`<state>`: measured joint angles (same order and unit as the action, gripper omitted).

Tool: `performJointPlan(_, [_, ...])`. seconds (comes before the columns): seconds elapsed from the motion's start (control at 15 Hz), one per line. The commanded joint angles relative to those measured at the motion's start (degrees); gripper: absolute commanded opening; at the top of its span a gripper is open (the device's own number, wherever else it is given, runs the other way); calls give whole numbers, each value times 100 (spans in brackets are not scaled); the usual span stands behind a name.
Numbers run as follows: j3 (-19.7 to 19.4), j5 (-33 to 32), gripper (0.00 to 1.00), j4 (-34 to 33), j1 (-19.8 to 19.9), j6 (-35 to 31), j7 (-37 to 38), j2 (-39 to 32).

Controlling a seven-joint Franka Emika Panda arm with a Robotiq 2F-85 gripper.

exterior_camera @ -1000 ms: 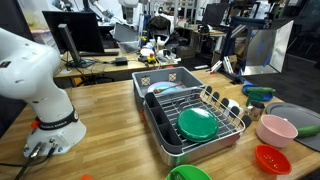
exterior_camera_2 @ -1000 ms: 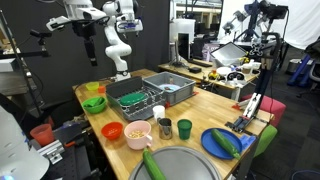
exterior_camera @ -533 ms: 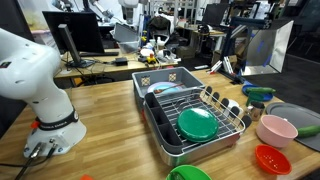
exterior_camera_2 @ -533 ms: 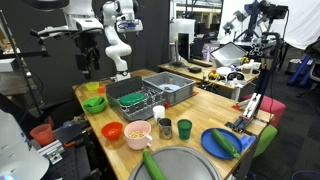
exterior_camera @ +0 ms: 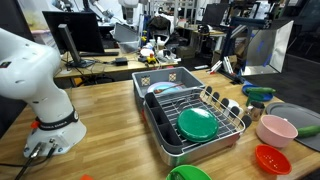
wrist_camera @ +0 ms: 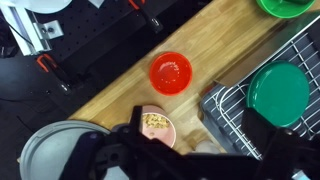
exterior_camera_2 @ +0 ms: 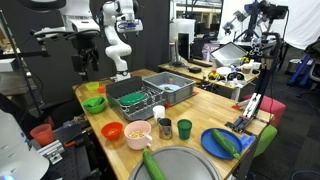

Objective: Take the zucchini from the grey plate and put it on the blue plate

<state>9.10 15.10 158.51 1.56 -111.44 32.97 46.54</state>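
Over the worktop (exterior_camera_2: 215,110) the arm (exterior_camera_2: 116,45) has dipped slightly, still well apart from the grey plate (exterior_camera_2: 195,166) and blue plate (exterior_camera_2: 212,142); the zucchini (exterior_camera_2: 151,164) lies unmoved on the grey plate, claw (exterior_camera_2: 80,62) spread and empty, so the reach has barely begun

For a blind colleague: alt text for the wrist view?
Overhead: a red bowl on a wooden table, a pink bowl below it, a green plate in a wire rack right, a grey plate lower left; open hand blurred below.
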Motion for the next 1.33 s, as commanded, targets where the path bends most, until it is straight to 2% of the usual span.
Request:
performJointPlan(0.0, [31, 23, 100, -11, 40, 21, -24, 3])
performJointPlan(0.2, [-46, 142, 100, -20, 263, -116, 322, -233])
performJointPlan(0.47, [-251, 44, 100, 39, 801, -540, 1033, -501])
performJointPlan(0.87, [-580, -148, 100, 49, 1535, -798, 2153, -981])
performJointPlan(1.0, [-715, -158, 100, 53, 1606, -794, 2429, -1089])
performJointPlan(1.27, [-861, -179, 100, 47, 1490, -743, 2313, -1054])
